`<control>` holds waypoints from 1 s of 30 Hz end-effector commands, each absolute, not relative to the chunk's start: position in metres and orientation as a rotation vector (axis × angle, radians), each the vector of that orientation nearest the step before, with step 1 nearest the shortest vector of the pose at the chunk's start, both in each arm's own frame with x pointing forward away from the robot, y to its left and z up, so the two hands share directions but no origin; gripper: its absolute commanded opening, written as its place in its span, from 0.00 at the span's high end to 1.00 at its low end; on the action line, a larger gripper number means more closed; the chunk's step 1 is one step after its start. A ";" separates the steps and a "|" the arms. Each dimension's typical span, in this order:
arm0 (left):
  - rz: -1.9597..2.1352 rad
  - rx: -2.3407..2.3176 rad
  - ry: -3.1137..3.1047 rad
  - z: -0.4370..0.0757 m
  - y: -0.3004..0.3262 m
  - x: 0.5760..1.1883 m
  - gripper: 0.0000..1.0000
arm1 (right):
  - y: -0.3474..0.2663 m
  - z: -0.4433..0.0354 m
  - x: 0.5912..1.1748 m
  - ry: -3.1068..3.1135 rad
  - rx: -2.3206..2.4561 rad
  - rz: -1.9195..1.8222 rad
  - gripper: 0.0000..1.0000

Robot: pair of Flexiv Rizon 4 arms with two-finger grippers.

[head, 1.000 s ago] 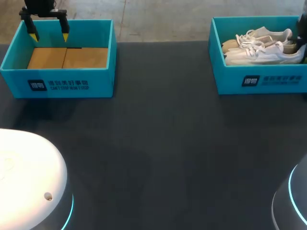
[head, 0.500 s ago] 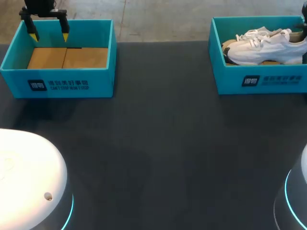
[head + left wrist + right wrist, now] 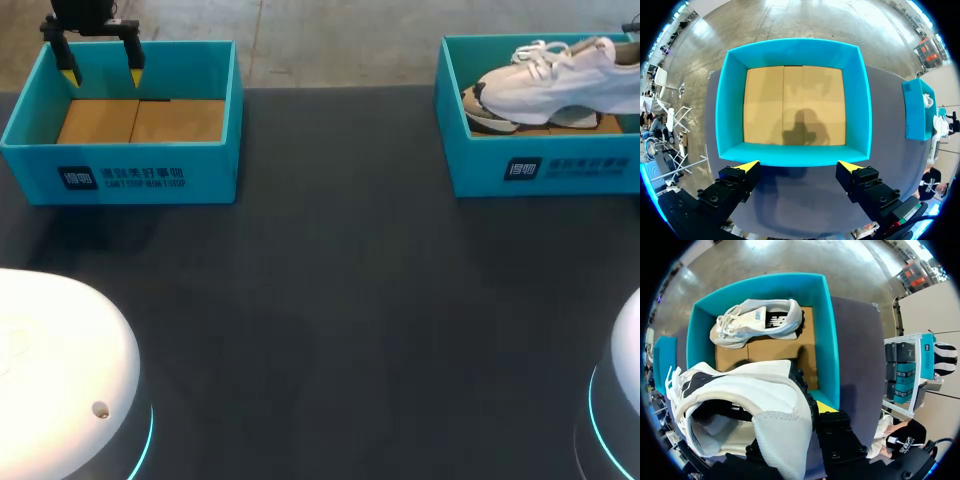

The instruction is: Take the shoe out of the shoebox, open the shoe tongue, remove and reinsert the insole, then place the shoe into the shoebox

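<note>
The right gripper pinches the heel collar of a white lace-up sneaker, holding it just above the open teal cardboard shoebox. Ahead of it, a second white sneaker lies on that box's floor. The left gripper, fingers spread wide, hovers over the near wall of another teal box with a brown floor.
</note>
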State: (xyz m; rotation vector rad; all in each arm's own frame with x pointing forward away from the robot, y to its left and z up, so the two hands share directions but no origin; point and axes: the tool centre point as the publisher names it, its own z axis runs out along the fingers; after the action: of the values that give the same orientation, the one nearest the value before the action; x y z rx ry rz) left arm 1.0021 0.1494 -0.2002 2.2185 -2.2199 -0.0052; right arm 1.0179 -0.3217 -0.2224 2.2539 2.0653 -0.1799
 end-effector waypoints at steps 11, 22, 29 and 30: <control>-0.004 2.219 -2.220 -0.200 0.150 1.002 0.00 | -0.318 -0.200 1.024 2.061 2.242 -0.211 1.00; -0.004 2.219 -2.220 -0.200 0.150 1.002 0.00 | -0.302 -0.159 1.006 2.029 2.253 -0.202 1.00; -0.004 2.219 -2.220 -0.200 0.150 1.002 0.00 | -0.283 -0.150 0.980 1.996 2.285 -0.200 1.00; -0.004 2.219 -2.220 -0.200 0.150 1.002 0.00 | -0.277 -0.150 0.975 1.995 2.287 -0.200 1.00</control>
State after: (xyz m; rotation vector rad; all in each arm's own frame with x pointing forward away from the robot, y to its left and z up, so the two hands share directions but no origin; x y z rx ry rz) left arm 1.0022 0.1494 -0.2002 2.2184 -2.2198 -0.0051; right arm 0.9942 -0.2860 -0.1529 2.3081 2.0151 -0.2309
